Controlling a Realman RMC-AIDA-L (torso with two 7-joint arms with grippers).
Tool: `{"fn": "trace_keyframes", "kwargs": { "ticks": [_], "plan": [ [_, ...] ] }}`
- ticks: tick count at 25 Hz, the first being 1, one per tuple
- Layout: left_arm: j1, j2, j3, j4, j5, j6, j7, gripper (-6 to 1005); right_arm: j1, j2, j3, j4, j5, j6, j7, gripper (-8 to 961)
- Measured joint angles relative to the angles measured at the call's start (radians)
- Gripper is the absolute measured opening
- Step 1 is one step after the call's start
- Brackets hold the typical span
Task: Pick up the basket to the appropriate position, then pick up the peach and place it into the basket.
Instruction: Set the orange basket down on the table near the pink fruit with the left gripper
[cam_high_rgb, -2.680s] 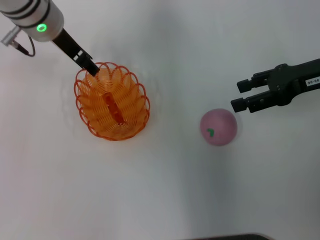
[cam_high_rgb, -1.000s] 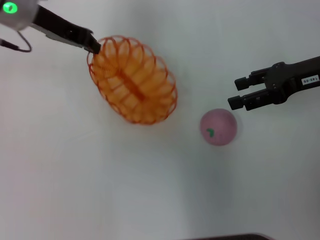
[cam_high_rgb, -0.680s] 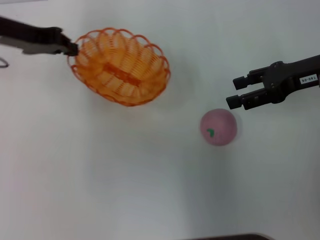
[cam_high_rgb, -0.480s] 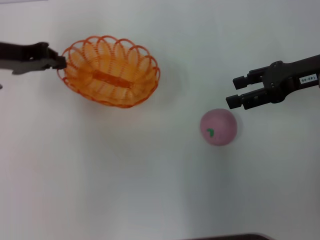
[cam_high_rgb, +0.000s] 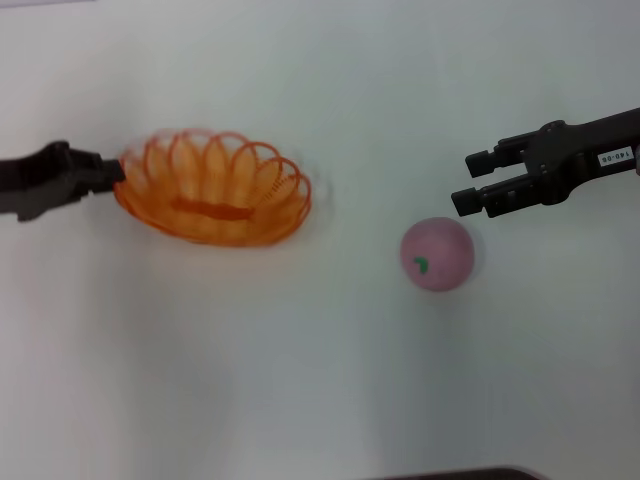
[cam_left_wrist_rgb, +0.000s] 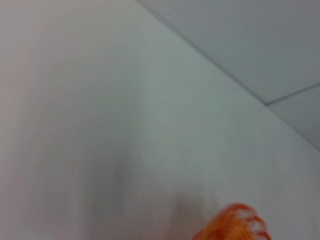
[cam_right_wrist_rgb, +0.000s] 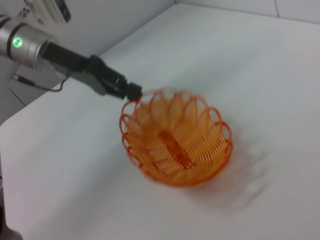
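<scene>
The orange wire-loop basket (cam_high_rgb: 215, 188) hangs tilted over the white table at centre left, gripped by its left rim. My left gripper (cam_high_rgb: 112, 172) is shut on that rim. The right wrist view shows the basket (cam_right_wrist_rgb: 176, 145) with the left gripper (cam_right_wrist_rgb: 131, 91) clamped on its rim. A blurred edge of the basket (cam_left_wrist_rgb: 235, 225) shows in the left wrist view. The pale pink peach (cam_high_rgb: 437, 254) with its green leaf mark lies on the table at right. My right gripper (cam_high_rgb: 468, 181) is open, just above and right of the peach, apart from it.
The white table (cam_high_rgb: 320, 380) carries nothing else in view. A dark strip (cam_high_rgb: 460, 474) lies at the front edge. A grey wall (cam_left_wrist_rgb: 260, 45) shows beyond the table edge in the left wrist view.
My left gripper lifted the basket by its rim and moved it left, turning it so its long axis lies across. The right gripper and peach stayed put.
</scene>
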Motion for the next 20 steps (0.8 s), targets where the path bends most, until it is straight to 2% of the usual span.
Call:
{"fn": "trace_keyframes", "kwargs": {
  "ticks": [4, 8, 12, 16, 20],
  "plan": [
    [0.022, 0.002, 0.006, -0.004, 0.002, 0.046, -0.011, 81, -0.001, 0.0, 0.0, 0.0, 0.0, 0.001, 0.0, 808],
    [0.041, 0.006, 0.007, -0.003, 0.008, 0.084, -0.01, 308, -0.001, 0.001, 0.0, 0.0, 0.0, 0.001, 0.001, 809],
    [0.047, 0.02, -0.005, 0.003, 0.008, 0.078, 0.013, 504, -0.001, 0.001, 0.0, 0.0, 0.0, 0.002, 0.001, 809],
    [0.038, 0.038, -0.031, 0.022, 0.001, 0.089, 0.112, 506, 0.0, 0.001, 0.004, -0.005, 0.003, 0.003, 0.007, 809],
    [0.039, 0.04, -0.06, 0.068, -0.006, 0.105, 0.191, 519, 0.0, 0.001, 0.019, -0.009, 0.009, -0.003, 0.011, 809]
  ]
}}
